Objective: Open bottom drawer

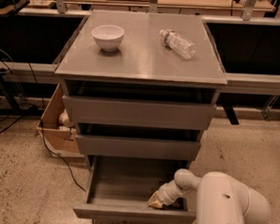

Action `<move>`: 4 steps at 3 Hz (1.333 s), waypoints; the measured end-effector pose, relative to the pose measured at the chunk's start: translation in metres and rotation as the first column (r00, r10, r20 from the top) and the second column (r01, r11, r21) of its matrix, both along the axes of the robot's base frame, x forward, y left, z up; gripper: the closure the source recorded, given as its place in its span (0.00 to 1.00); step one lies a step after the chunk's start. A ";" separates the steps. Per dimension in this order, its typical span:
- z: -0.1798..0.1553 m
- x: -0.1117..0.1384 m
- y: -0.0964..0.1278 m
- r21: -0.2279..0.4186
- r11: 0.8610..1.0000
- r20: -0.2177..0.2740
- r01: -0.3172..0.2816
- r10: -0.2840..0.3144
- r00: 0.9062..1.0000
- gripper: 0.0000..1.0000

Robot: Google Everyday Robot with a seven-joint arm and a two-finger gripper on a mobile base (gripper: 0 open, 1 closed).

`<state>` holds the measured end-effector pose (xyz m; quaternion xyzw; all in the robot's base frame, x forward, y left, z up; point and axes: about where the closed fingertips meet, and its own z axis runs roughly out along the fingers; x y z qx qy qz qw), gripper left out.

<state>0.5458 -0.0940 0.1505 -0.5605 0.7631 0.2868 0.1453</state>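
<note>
The bottom drawer (126,186) is the lowest of three grey drawers and stands pulled out, showing its grey box-like inside. Its flat front (134,213) faces me at the bottom of the view. The middle drawer and the larger top drawer are partly open. My gripper (156,201) reaches down into the right front corner of the open drawer, just behind its front panel. My white arm (224,205) comes in from the lower right.
A white bowl (107,37) and a plastic water bottle (177,43) lying on its side rest on the cabinet top (143,57). A cardboard box (57,123) and a black cable (58,152) lie on the speckled floor at the left. Dark benches stand behind.
</note>
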 end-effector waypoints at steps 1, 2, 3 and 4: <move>-0.002 -0.010 0.004 -0.012 0.999 -0.047 -0.036 0.036 0.998 1.00; -0.004 -0.013 0.004 -0.024 0.998 -0.066 -0.051 0.050 0.997 1.00; -0.004 -0.016 0.004 -0.029 0.997 -0.083 -0.068 0.065 0.994 1.00; -0.004 -0.033 0.002 0.005 0.994 -0.112 -0.108 0.108 0.988 1.00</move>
